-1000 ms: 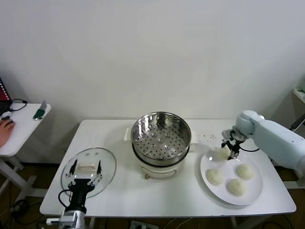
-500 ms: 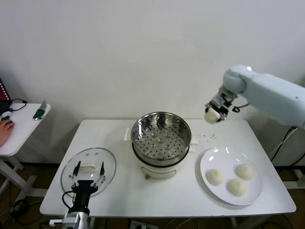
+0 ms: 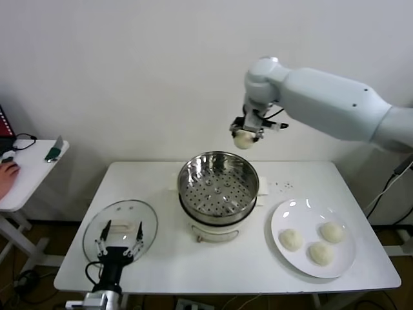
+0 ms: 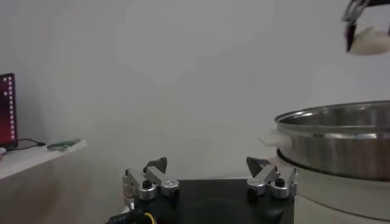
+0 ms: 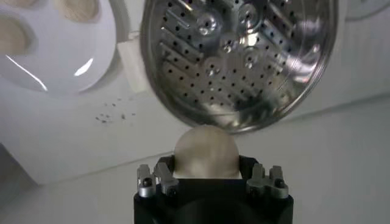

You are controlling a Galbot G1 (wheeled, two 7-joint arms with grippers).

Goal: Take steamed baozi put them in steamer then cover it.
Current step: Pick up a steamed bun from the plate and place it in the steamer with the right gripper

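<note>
Round shiny stainless-steel steamer (image 3: pixel 218 183) with perforated floor: seated on cream pot base, centre of white tabletop (image 3: pixel 161 258), empty.
Right gripper (image 3: pixel 246 134): held high over steamer's far rim, jaws pinched on small off-white baozi (image 3: pixel 242 139). Basket judged directly below, slightly nearer; descent needed.
Left gripper (image 3: pixel 119 239): spread wide, parked at near-left edge.

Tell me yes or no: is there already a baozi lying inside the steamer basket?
No: in the head view the steamer shows only its bare perforated bottom, and the one baozi off the plate is held above it in the right gripper.
</note>
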